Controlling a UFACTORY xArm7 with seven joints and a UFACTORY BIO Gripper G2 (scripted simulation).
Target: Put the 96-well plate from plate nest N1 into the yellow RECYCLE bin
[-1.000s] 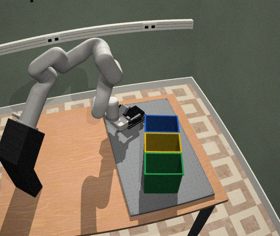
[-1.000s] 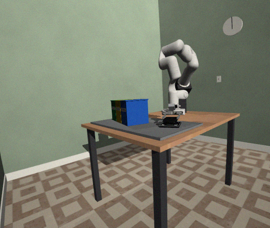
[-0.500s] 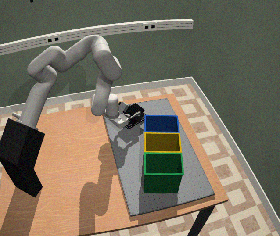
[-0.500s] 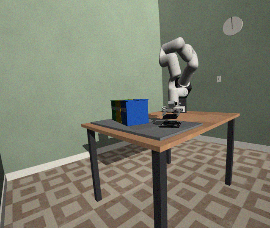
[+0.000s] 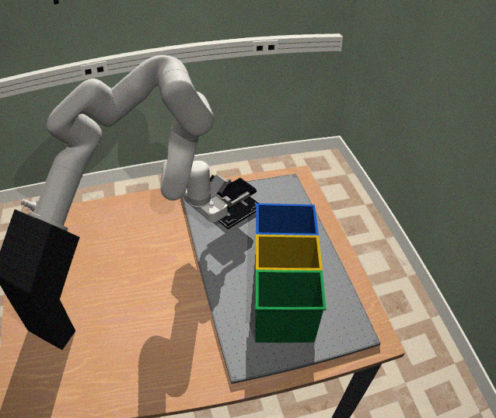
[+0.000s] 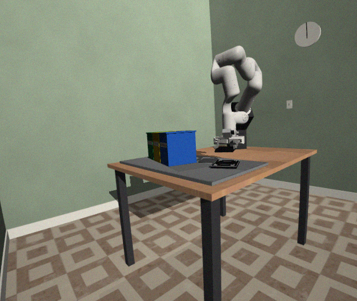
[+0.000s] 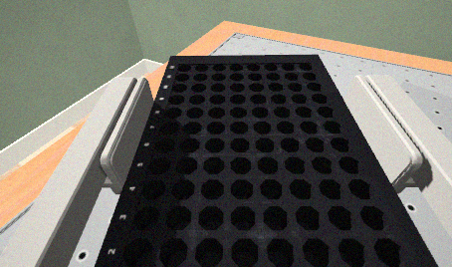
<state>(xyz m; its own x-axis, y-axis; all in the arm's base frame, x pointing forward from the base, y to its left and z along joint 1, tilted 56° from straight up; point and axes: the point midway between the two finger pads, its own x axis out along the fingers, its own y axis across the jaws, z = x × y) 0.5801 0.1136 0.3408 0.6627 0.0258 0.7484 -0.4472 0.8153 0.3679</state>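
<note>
My gripper [image 5: 234, 190] [image 6: 226, 142] [image 7: 260, 127] is shut on the black 96-well plate [image 5: 242, 184] [image 6: 224, 149] [image 7: 253, 144], with a finger along each long side. The plate is held roughly level, raised above the black plate nest N1 [image 5: 239, 218] [image 6: 224, 167]. The nest lies on the grey board, with no plate in it. The yellow bin [image 5: 287, 249] [image 6: 156, 151] stands upright and open-topped in the middle of a row of three. Its inside looks empty where it shows. The label texts are too small to read.
The blue bin [image 5: 287, 217] [image 6: 182, 147] stands nearest the nest, and the green bin [image 5: 287, 325] [image 6: 150, 150] is at the row's other end. Both are upright and close against the yellow one. All stand on the grey perforated board [image 5: 347, 323] [image 6: 198, 176] on the wooden table [image 5: 118, 269] [image 6: 289, 155].
</note>
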